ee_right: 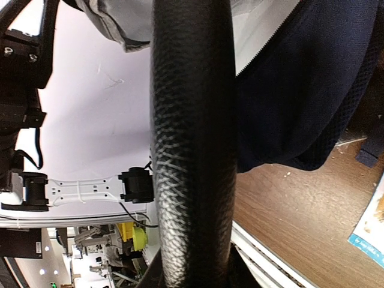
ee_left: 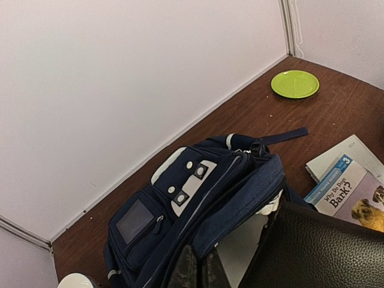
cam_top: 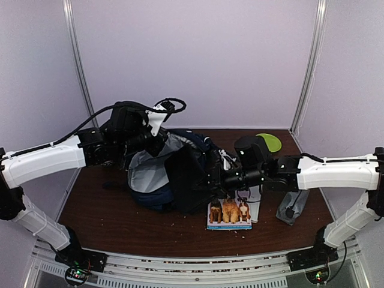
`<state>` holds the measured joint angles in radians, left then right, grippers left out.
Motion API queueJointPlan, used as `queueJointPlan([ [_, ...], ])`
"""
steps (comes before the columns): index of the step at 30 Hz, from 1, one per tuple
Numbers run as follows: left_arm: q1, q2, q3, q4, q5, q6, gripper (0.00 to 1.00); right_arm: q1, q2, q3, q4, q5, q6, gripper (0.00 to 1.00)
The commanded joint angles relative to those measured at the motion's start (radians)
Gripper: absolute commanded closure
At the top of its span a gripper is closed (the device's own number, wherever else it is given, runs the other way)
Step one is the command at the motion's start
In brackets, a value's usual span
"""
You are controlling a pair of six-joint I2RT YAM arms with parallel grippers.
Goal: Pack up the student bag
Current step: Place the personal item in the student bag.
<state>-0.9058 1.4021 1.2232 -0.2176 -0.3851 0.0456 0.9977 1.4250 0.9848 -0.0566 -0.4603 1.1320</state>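
The student bag, navy with a white buckled patch and grey lining, lies open in the middle of the table. My left gripper is shut on the navy rim of its opening and holds it up; the dark fingers show at the bottom of the left wrist view. My right gripper is shut on the edge of a black leather-textured folder, which stands upright at the bag's mouth. The folder runs down the middle of the right wrist view, with the bag beside it.
A dog book, titled "Why Do Dogs Bark?", lies on papers to the right of the bag. A green plate sits at the back right. A small grey zip pouch lies under my right arm. A dark strap trails behind the bag.
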Motion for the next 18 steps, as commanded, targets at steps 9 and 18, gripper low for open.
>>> queueJointPlan([
  [9,-0.071,-0.123,0.009,0.204,0.038,-0.013,1.00,-0.006,0.219,0.114,0.282,0.023,0.188,1.00],
  [18,-0.095,-0.133,0.007,0.137,0.074,-0.095,1.00,-0.030,0.375,0.161,0.424,0.233,0.279,1.00],
])
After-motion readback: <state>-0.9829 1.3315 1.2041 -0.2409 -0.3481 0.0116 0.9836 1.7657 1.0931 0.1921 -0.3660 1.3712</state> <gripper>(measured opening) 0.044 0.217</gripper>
